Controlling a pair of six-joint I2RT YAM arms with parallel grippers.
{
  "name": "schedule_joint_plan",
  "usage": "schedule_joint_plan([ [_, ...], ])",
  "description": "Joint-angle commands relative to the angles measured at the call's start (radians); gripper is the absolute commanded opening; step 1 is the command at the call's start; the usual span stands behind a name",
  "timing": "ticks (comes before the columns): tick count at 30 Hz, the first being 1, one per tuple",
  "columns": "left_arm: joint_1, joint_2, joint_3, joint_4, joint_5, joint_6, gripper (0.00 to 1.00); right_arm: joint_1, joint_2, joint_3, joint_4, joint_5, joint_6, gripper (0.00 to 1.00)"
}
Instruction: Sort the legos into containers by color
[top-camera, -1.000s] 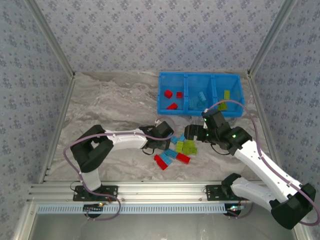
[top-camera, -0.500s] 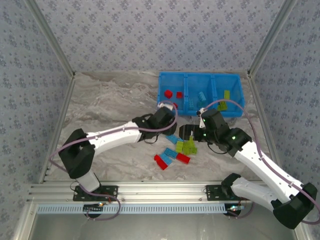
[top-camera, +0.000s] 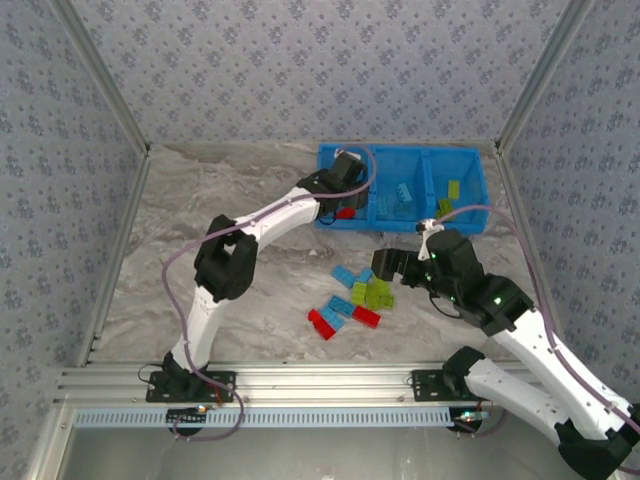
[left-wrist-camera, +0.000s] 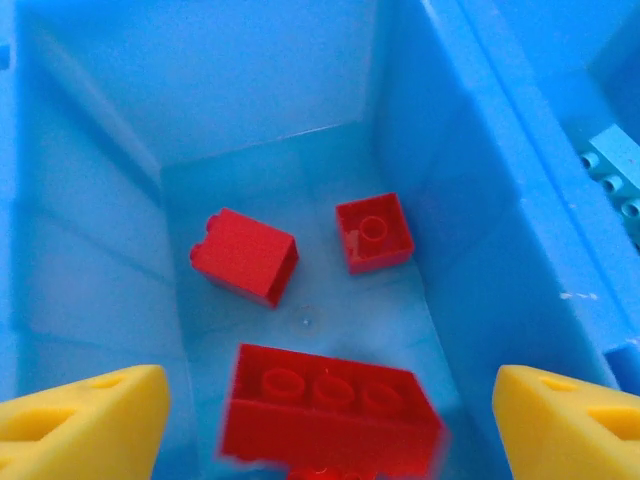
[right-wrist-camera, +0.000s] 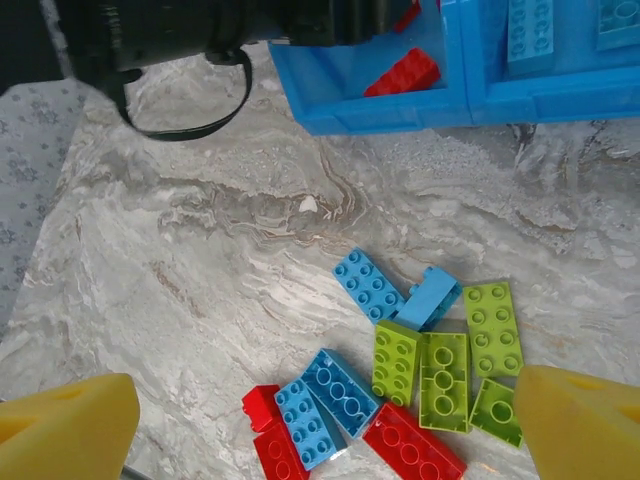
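Eleven loose legos (right-wrist-camera: 420, 370) lie in one cluster on the worktop (top-camera: 220, 200), right of centre and nearer the near edge than the far one. From the right wrist view I count four lime green (right-wrist-camera: 443, 380), four light blue (right-wrist-camera: 368, 285) and three red (right-wrist-camera: 412, 445). Several touch their neighbours, and the three red ones sit at the near side of the cluster.

Three containers make up the blue bin (top-camera: 400, 225), which stands at the far edge, toward the far right corner.
- Left container (left-wrist-camera: 470, 200): I can count four red bricks, one of them mostly hidden. One is small with a single stud (left-wrist-camera: 373, 232), one shows studs at its left end, and one is long with three studs showing (left-wrist-camera: 300, 420), blurred.
- Middle container (top-camera: 395, 165): it holds at least two light blue bricks (top-camera: 402, 192); I cannot fix the exact number.
- Right container (top-camera: 462, 165): it holds two lime green bricks (top-camera: 452, 190).

I read the left gripper (left-wrist-camera: 330, 390) as hanging over the left container with its fingers (left-wrist-camera: 90, 420) spread wide. Neither finger touches the long red brick between them, and nothing is held. I read the right gripper (right-wrist-camera: 325, 395) as hovering above the loose cluster, its fingers (right-wrist-camera: 580, 420) equally wide apart and also holding nothing.

For open room, a strip of bare marble separates the cluster from the bin's near wall. The left arm (top-camera: 270, 215) crosses the worktop diagonally from the near left to the bin. Beyond it, broad free surface runs out to the left edge.
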Motion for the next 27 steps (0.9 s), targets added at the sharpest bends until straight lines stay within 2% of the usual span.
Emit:
schedule_joint_plan([
  [1,-0.021,-0.067,0.061,-0.051,0.033,0.026,0.88,0.008,-0.020,-0.021,-0.036,0.045,0.030,0.99],
  [4,-0.029,-0.153,0.011,-0.050,0.040,0.026,0.89,0.008,-0.016,-0.027,-0.033,0.045,0.032,0.99],
  [7,-0.046,-0.314,-0.142,-0.019,0.047,0.018,0.89,0.007,-0.009,-0.036,-0.039,0.053,0.034,0.99],
  [12,-0.112,-0.712,-0.542,0.107,0.057,0.057,0.89,0.008,0.051,-0.059,-0.053,0.086,0.073,0.98],
  [17,-0.200,-1.064,-0.816,0.020,0.059,0.250,0.92,0.009,0.210,-0.074,0.010,0.095,0.209,0.94],
  [21,-0.237,-1.309,-0.932,-0.133,0.083,0.417,0.96,0.008,0.398,-0.060,0.092,0.076,0.311,0.83],
  [24,-0.239,-1.448,-1.006,-0.206,0.086,0.520,0.97,0.007,0.549,-0.004,0.118,0.055,0.334,0.77],
  [27,-0.239,-1.525,-1.062,-0.254,0.115,0.594,0.99,0.006,0.675,0.046,0.149,0.031,0.353,0.73],
])
